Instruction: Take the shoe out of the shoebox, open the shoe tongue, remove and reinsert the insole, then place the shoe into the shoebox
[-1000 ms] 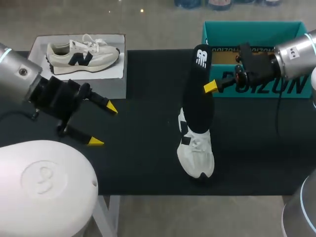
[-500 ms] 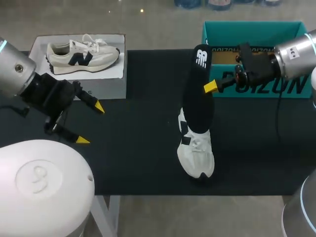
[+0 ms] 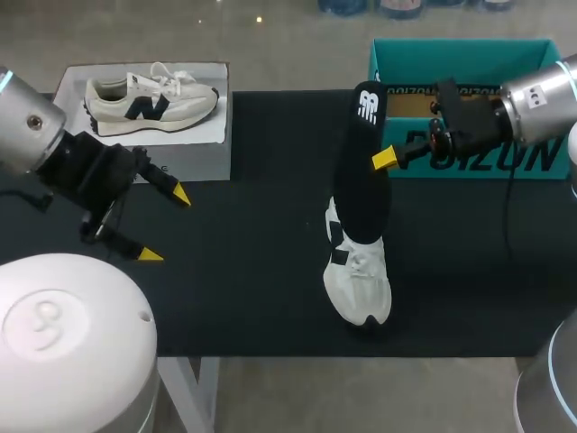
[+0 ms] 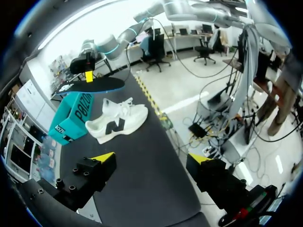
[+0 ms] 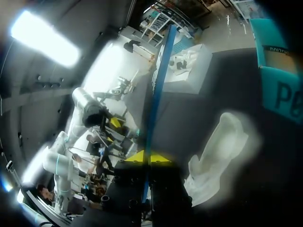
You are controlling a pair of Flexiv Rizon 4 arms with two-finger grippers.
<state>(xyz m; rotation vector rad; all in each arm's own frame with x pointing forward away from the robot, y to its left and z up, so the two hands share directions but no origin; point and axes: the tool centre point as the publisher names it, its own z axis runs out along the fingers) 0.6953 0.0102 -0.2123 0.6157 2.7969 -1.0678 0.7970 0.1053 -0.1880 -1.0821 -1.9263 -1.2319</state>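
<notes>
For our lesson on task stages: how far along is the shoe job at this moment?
Done: the shoe lies on the table, out of the teal shoebox, and its insole is out. In hand: the right hand is shut on the insole, held above the shoe; the left hand is open and holds nothing. Left: reinsert the insole, then box the shoe.

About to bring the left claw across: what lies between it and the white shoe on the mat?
Only bare black mat separates the left claw from the shoe, as the head view shows.
</notes>
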